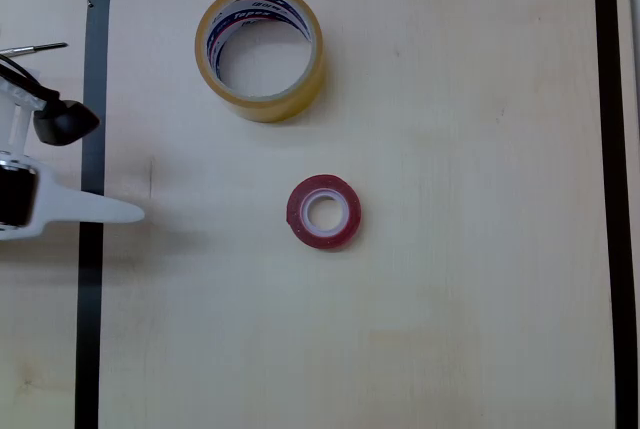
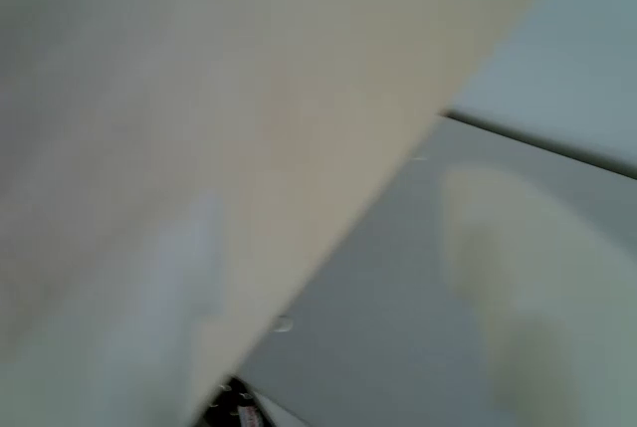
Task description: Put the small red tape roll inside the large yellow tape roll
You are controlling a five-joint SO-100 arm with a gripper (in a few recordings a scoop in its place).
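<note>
Two tape rolls lie flat on the pale wooden counter (image 1: 450, 299), inside a rectangle marked out with black tape (image 1: 93, 99). In the overhead view the yellow roll (image 1: 260, 52) sits toward the top, left of centre, its hole facing up and the white core printed with red and blue lettering. The red roll (image 1: 324, 212) lies below it and a little to the right, near the middle of the marked area, also hole up with its white core showing. The two are well apart, with bare wood between them, and the yellow roll's hole has nothing but counter showing through it.

The arm comes in at the left edge of the overhead view, over the black border. The jaws (image 1: 88, 164) stand apart: one white finger (image 1: 100, 211) points right across the tape line, and a dark tip (image 1: 66, 121) sits above it in the picture, with a clear gap between them and nothing in their hold. They are well away from both rolls. A thin metal tool (image 1: 35, 48) lies at the left edge above the arm, outside the border.

The wrist view is badly blurred; I can make out a pale wooden surface (image 2: 249, 99) running diagonally and a grey surface (image 2: 418, 327) beside it, little else.
</note>
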